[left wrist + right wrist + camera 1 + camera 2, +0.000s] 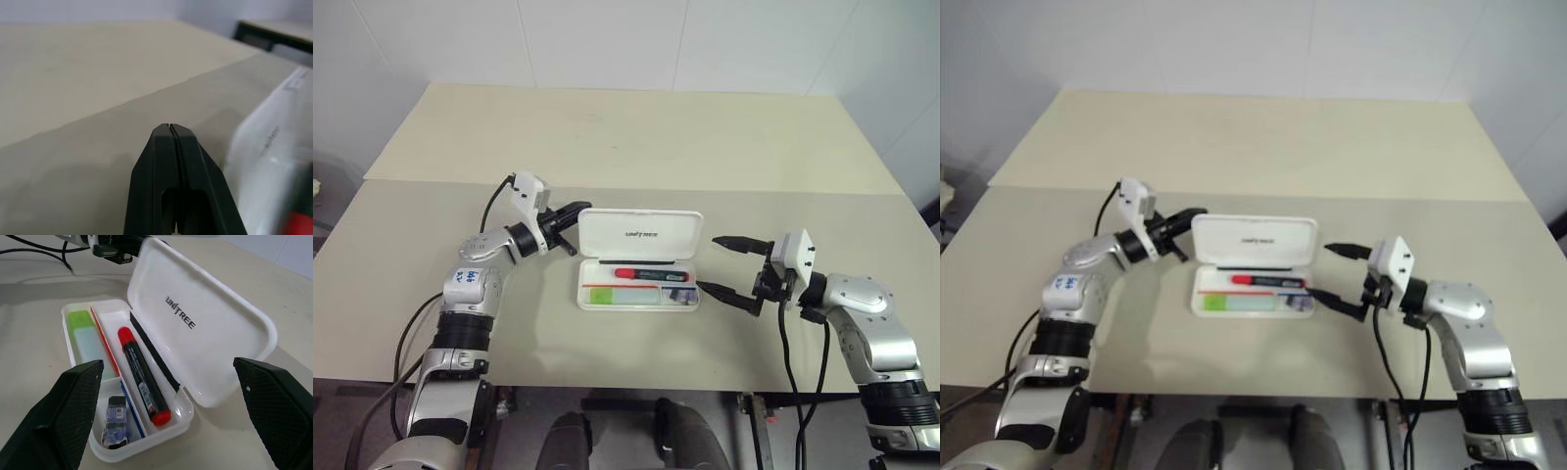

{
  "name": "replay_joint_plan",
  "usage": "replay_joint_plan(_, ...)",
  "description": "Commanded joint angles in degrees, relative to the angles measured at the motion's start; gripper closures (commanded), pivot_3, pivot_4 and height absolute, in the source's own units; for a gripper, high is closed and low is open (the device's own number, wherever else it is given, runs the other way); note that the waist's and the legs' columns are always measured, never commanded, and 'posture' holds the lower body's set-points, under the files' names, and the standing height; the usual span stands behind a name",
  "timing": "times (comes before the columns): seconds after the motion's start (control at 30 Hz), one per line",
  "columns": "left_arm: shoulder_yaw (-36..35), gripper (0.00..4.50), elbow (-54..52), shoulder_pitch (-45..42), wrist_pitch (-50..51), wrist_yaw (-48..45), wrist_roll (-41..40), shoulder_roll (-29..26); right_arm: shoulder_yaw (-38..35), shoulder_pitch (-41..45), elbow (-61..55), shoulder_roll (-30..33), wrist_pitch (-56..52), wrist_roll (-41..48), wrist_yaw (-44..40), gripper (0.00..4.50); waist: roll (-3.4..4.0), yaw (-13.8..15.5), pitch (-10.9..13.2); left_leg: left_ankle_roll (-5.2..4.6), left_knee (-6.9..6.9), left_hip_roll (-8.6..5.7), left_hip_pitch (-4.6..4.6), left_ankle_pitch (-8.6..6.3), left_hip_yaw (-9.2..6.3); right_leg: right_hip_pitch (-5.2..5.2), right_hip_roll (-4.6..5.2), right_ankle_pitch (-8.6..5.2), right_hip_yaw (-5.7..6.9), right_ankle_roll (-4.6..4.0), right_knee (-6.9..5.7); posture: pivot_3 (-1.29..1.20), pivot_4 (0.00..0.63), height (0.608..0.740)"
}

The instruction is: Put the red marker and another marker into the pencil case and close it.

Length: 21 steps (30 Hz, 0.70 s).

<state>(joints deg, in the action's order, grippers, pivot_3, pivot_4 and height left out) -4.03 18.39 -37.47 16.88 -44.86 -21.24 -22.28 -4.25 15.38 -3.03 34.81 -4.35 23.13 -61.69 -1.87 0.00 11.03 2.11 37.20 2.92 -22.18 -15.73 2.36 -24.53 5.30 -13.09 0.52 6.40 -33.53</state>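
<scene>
The white pencil case (pixel 641 235) lies open in the middle of the table, its lid printed "UNITREE" (pixel 195 323) tilted up at the back. Inside the tray lie the red marker (pixel 651 275), black barrel with red ends, and the pale green marker (pixel 612 295) in the front compartment. My left gripper (pixel 582 209) is shut and empty, its tip at the lid's upper left corner; I cannot tell whether it touches. My right gripper (pixel 708 262) stands wide open just right of the case, its fingers (pixel 73 416) pointing at the case's right end, apart from it.
A small blue and black item (pixel 115 423) lies in the tray's right front compartment. The tabletop (pixel 636 137) stretches far behind the case, with a seam (pixel 431 182) across it. Black cables (pixel 494 201) hang from both wrists.
</scene>
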Motion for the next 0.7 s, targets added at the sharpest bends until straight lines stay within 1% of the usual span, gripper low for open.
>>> replay_joint_plan(0.03,-0.61,4.47,-3.37,-1.15,-3.64,-5.35,-2.52,0.04,-0.42,0.36,-2.19,-0.14,0.62,0.59,0.68,0.0,0.0,-0.01,0.0,0.0,0.0,0.0,0.0,0.0,0.0,0.0,0.0,0.0,0.0,0.0,-0.01,0.0,0.15,0.74)
replay_joint_plan(0.1,-0.37,4.47,-3.42,-2.41,-4.53,-8.15,-2.99,-0.5,-0.47,1.01,-1.49,-0.03,0.7,0.56,0.53,0.0,0.0,0.0,0.0,0.0,0.01,0.0,0.0,0.0,0.0,0.0,0.0,0.0,0.0,0.0,-0.02,0.0,0.15,0.74)
replay_joint_plan(0.23,2.38,4.47,-2.85,-5.01,-7.65,-15.55,-1.56,-2.46,-0.76,2.41,-0.21,0.29,0.91,0.61,0.06,0.0,0.0,-0.02,0.0,0.0,0.06,0.0,-0.01,0.0,0.0,0.0,0.0,0.0,0.0,0.0,-0.02,0.0,0.15,0.74)
replay_joint_plan(0.37,5.53,4.47,-2.73,-7.04,-9.61,-21.27,-0.26,-3.55,-1.3,3.27,0.21,0.71,0.68,1.0,-0.2,0.0,0.0,0.03,0.0,0.0,0.04,0.0,-0.01,0.0,-0.01,0.02,0.0,0.0,0.0,0.0,0.0,0.0,0.15,0.74)
replay_joint_plan(0.47,9.09,4.47,-4.32,-6.98,-9.92,-25.69,0.84,-4.04,-2.48,3.64,0.25,1.67,0.27,1.81,-0.62,0.0,0.0,0.03,0.0,-0.01,0.02,0.0,-0.03,0.0,0.0,0.01,0.0,0.0,-0.01,0.0,0.03,0.0,0.15,0.74)
replay_joint_plan(0.6,11.61,4.47,-5.47,-6.25,-9.33,-27.91,1.76,-4.16,-3.69,3.39,-0.33,2.95,-0.33,2.67,-0.67,0.0,0.0,0.03,0.0,-0.03,0.05,0.0,-0.07,-0.02,0.0,0.01,0.0,0.0,-0.01,0.0,0.06,0.0,0.15,0.74)
replay_joint_plan(0.7,11.4,4.47,-4.77,-5.94,-10.42,-27.88,1.84,-3.77,-4.02,2.83,-0.73,3.39,-0.4,2.75,-0.35,0.0,0.0,0.02,0.0,-0.03,0.05,0.0,-0.05,-0.02,-0.02,0.0,-0.01,0.0,-0.01,0.0,0.02,0.0,0.15,0.74)
